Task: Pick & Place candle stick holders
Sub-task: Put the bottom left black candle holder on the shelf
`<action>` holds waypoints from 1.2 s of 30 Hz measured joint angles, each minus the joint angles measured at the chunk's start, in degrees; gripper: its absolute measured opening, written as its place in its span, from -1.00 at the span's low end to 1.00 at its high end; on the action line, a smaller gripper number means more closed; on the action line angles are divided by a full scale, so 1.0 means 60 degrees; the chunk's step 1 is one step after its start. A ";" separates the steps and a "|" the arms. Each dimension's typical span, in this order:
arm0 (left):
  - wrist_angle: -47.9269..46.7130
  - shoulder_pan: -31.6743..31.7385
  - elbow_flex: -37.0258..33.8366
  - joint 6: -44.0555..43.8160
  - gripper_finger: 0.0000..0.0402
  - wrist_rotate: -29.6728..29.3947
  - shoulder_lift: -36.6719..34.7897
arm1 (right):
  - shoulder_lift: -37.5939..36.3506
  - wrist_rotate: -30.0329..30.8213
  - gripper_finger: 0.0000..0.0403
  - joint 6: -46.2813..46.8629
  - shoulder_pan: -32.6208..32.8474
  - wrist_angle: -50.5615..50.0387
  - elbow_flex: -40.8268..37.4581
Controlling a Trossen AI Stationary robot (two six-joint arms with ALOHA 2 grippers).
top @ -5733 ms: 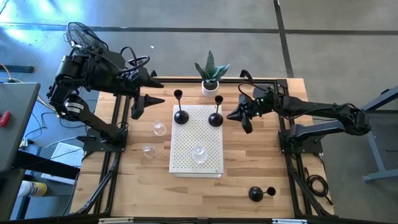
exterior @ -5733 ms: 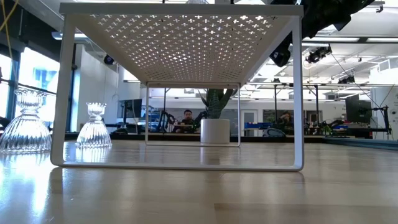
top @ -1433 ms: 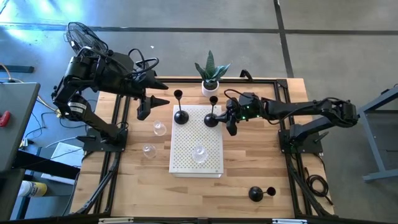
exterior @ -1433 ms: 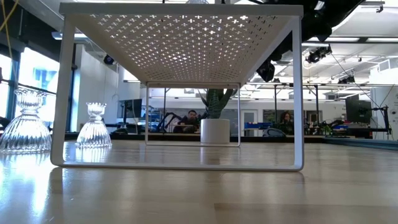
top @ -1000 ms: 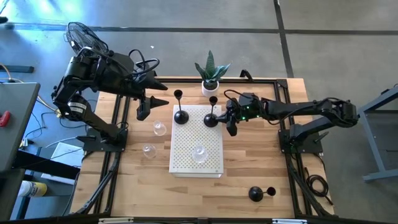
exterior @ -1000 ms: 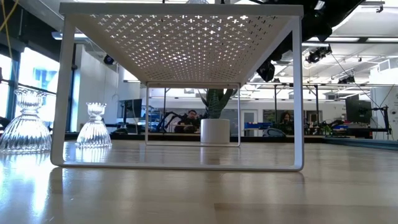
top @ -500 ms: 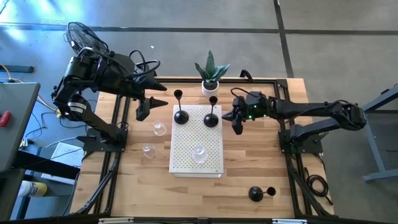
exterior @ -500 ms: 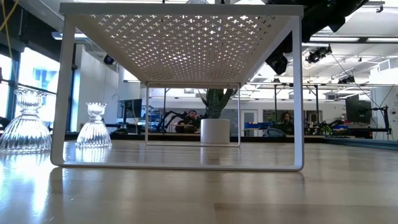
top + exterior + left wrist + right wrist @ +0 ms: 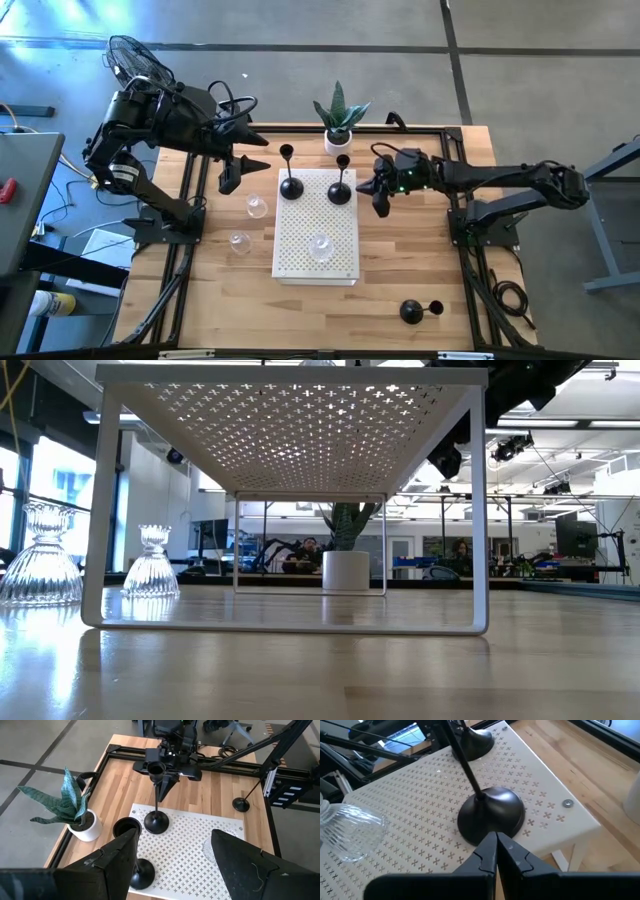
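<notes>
R gripper [image 9: 377,190] fingers together, empty | domed blk holder [image 9: 490,815] on perforated wht riser [image 9: 410,790]

Glossy black holder [image 9: 491,815], ribbed clear glass [image 9: 351,832], wood table [image 9: 400,260]

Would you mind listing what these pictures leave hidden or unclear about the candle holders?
- Low view: the white rack top hides whatever stands on it.
- Left wrist view: the left gripper's fingers cover the near black holder stem.
- High view: the third black holder pose is too small to judge.
</notes>
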 joint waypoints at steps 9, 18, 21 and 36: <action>0.0016 -0.0001 0.0000 -0.0003 0.24 -0.0015 0.0000 | 0.0426 0.0014 -1.00 0.0006 0.0271 0.0142 0.0000; 0.0047 -0.0001 0.0000 -0.0072 0.24 -0.0040 0.0000 | 0.1043 -0.0238 -1.00 0.0007 0.0264 0.0379 0.0015; 0.0044 -0.0001 0.0000 -0.0076 0.24 -0.0040 0.0000 | 0.1197 -0.0336 -1.00 0.0006 0.0264 0.0676 0.0015; 0.0062 -0.0001 0.0000 -0.0079 0.24 -0.0033 0.0000 | 0.1691 -0.0497 -1.00 -0.0033 0.0103 0.1715 0.0015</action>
